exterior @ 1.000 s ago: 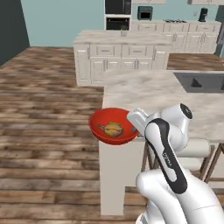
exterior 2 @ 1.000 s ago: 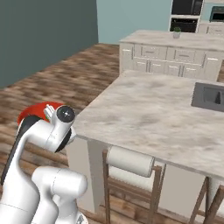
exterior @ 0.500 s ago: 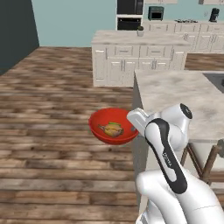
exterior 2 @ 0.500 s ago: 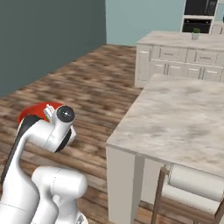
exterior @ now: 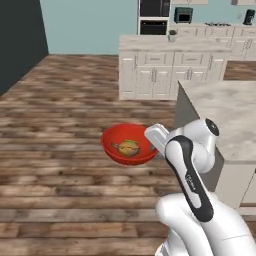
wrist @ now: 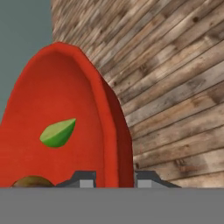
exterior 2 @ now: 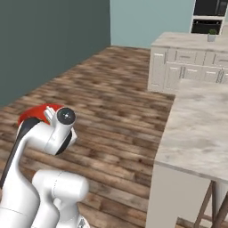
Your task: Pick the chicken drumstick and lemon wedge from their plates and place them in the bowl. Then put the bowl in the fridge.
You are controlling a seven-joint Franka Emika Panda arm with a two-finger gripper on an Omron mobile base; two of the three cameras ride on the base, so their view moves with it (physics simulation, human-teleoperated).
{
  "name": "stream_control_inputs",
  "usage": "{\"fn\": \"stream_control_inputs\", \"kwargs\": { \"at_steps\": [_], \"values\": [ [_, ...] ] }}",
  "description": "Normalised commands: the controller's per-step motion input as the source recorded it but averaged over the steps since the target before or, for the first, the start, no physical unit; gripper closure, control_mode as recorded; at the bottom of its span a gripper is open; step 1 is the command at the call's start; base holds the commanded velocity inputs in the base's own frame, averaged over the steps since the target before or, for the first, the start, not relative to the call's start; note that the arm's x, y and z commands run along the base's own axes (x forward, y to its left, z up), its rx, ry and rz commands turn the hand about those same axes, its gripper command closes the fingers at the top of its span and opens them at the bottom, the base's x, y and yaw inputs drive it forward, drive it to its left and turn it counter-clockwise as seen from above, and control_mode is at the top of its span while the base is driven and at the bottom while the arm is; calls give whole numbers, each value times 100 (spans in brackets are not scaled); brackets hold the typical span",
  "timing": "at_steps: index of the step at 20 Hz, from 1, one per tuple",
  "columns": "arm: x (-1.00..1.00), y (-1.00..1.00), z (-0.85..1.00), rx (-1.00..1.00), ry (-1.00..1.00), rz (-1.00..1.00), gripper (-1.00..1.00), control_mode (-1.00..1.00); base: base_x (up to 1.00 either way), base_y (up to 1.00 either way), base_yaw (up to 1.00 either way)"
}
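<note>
The red bowl (exterior: 128,145) hangs in the air above the wooden floor, held by its rim. My gripper (exterior: 153,146) is shut on the bowl's right rim, one finger inside and one outside, as the hand view shows (wrist: 114,177). Inside the bowl lie the golden-brown chicken drumstick (exterior: 127,147) and the yellow-green lemon wedge (wrist: 57,132). In the hand view the drumstick (wrist: 31,182) peeks out at the bottom edge. From the right base view, a slice of the bowl (exterior 2: 34,112) shows behind my arm. The plates and the fridge are out of view.
A marble-topped island (exterior: 222,112) stands close on my right, its corner near my arm. White cabinets (exterior: 165,70) with a counter and a wall oven (exterior: 154,15) stand at the back. A dark wall (exterior 2: 44,44) runs on the left. Open wooden floor (exterior: 65,125) lies ahead.
The whole scene has shifted right in both base views, so the base has turned or driven left away from the island. The bowl stays in the same grip.
</note>
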Motion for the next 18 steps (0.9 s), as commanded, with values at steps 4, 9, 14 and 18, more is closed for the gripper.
{"fn": "stream_control_inputs", "kwargs": {
  "at_steps": [4, 9, 14, 18],
  "values": [
    [0, 0, 0, 0, 0, 0, 100, 100, 60, 60, -25],
    [0, 0, 0, 0, 0, 0, 100, 100, 66, 42, -41],
    [0, 0, 0, 0, 0, 0, 100, 100, 66, 42, -41],
    [0, 0, 0, 0, 0, 0, 100, 100, 63, 46, -36]
  ]
}}
